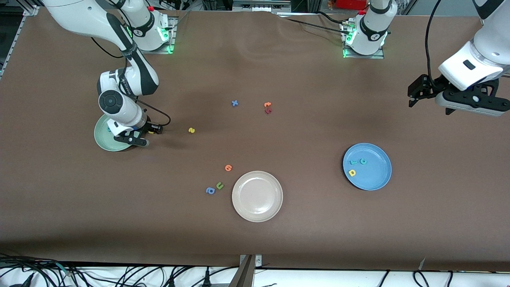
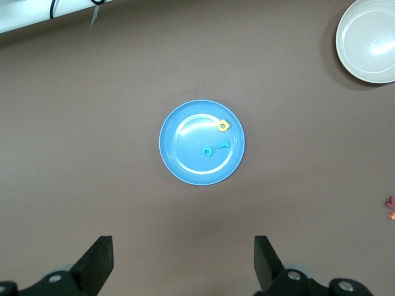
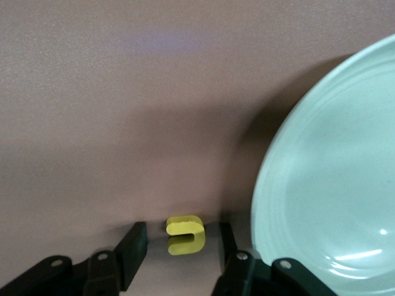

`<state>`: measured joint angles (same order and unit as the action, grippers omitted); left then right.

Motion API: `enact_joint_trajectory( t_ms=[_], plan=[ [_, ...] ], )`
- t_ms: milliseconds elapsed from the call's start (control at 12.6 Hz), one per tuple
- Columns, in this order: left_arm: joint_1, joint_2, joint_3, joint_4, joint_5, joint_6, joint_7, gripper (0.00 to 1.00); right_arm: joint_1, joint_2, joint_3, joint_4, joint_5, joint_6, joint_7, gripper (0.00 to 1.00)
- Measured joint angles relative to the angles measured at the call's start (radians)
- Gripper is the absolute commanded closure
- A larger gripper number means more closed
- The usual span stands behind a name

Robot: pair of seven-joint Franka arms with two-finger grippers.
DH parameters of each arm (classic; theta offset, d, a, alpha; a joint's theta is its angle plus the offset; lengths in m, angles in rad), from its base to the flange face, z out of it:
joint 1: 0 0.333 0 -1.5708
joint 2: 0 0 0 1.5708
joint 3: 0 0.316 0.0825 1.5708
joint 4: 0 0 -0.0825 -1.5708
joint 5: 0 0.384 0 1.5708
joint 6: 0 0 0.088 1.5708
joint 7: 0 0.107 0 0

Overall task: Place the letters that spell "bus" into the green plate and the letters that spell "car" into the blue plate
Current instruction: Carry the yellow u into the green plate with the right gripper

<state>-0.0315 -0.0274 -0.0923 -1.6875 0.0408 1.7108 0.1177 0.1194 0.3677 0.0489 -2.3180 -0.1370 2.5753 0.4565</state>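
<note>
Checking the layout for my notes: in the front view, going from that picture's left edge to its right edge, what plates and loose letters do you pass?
green plate → yellow "s" → blue "a" → green "u" → orange letter → blue "x" → beige plate → orange and red letters → blue plate

Even overhead light is falling on the brown tabletop (image 1: pixel 303 239), casting soft shadows beside the plates. The right wrist view is looking hazy, the green plate (image 3: pixel 333 185) blurring close up.
</note>
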Motion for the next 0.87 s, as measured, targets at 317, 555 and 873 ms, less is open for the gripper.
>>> enact_joint_trajectory(
  t_ms=[317, 555, 873],
  plan=[
    [0.000, -0.003, 0.001, 0.000, -0.007, -0.027, -0.002, 0.00, 0.000, -0.002, 0.000, -0.002, 0.000, 0.008, 0.000, 0.83],
    [0.001, -0.005, 0.005, 0.000, -0.009, -0.105, -0.002, 0.00, -0.001, -0.013, -0.003, -0.011, 0.000, 0.006, -0.001, 0.90],
    [0.001, -0.013, 0.006, 0.000, -0.009, -0.126, -0.002, 0.00, -0.001, -0.022, -0.003, -0.006, 0.000, 0.001, -0.001, 0.90]
  ],
)
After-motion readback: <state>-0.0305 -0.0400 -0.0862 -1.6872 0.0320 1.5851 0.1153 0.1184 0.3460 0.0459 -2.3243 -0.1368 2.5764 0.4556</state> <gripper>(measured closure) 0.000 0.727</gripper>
